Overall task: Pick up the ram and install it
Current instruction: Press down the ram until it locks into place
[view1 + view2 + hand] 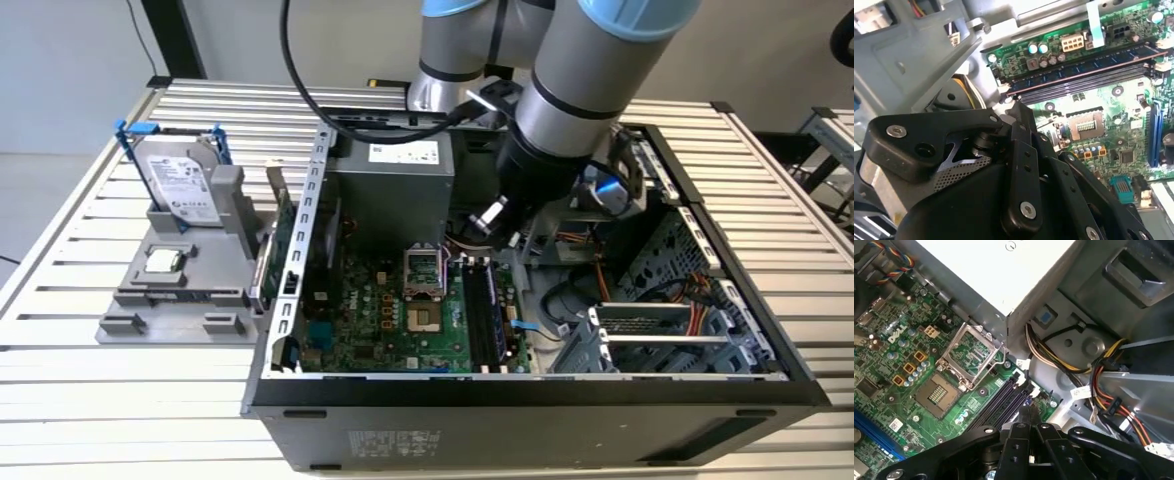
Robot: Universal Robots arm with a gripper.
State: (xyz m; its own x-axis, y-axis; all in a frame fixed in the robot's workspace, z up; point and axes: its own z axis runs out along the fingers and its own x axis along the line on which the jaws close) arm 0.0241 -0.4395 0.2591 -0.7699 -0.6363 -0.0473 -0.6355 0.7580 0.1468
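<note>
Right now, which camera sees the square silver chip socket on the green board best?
The first wrist view. There the square silver chip socket lies close and uncovered, with its metal frame flipped open beside it. The second wrist view shows it farther off and at a slant. The exterior view shows it small, from above.

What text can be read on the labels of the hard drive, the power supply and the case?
Hard drive label: print too small to read.
Power supply label: print too small to read.
Case label: print too small to read.
</note>
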